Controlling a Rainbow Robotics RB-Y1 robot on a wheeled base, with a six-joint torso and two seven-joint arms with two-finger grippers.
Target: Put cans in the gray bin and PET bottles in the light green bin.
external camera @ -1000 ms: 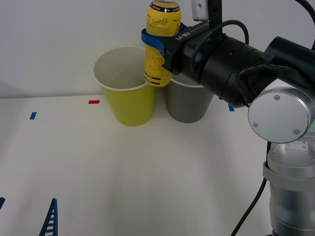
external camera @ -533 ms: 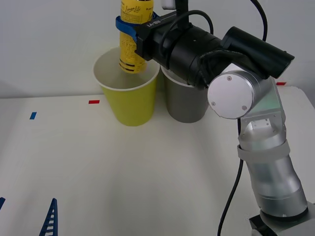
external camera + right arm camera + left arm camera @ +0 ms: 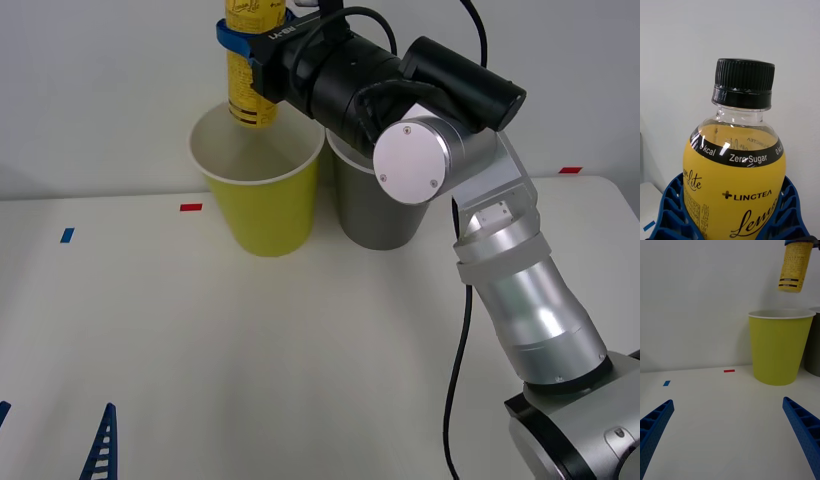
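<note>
PET bottle [image 3: 247, 70]: upright, held in the air over the mouth of the light green bin; its base hangs just above the rim, clear of it; the front view cuts off its top, while the right wrist view [image 3: 735, 168] shows the black screw cap, a clear neck, a black band reading "Zero Sugar" and the yellow label; the left wrist view [image 3: 794, 267] shows the lower body from the side, well above the bin
Right gripper [image 3: 250, 42]: clamped on the bottle's body with blue ribbed fingers [image 3: 668, 210] wrapped round both sides of the label; arm stretched forward and across over the gray bin
Light green bin [image 3: 262, 200]: upright on the table, white inside; the left wrist view [image 3: 778, 348] gives its full side and white rim
Gray bin [image 3: 375, 215]: just beside the green bin on its right, partly hidden by the right arm; a sliver shows in the left wrist view [image 3: 813, 348]
Left gripper [image 3: 728, 427]: low over the table near the robot, fingers spread wide apart, holding nothing; both fingertips show in the front view [image 3: 100, 445]
Table [image 3: 250, 350]: white; small red tape mark [image 3: 190, 207] and blue tape mark [image 3: 66, 235] left of the bins
</note>
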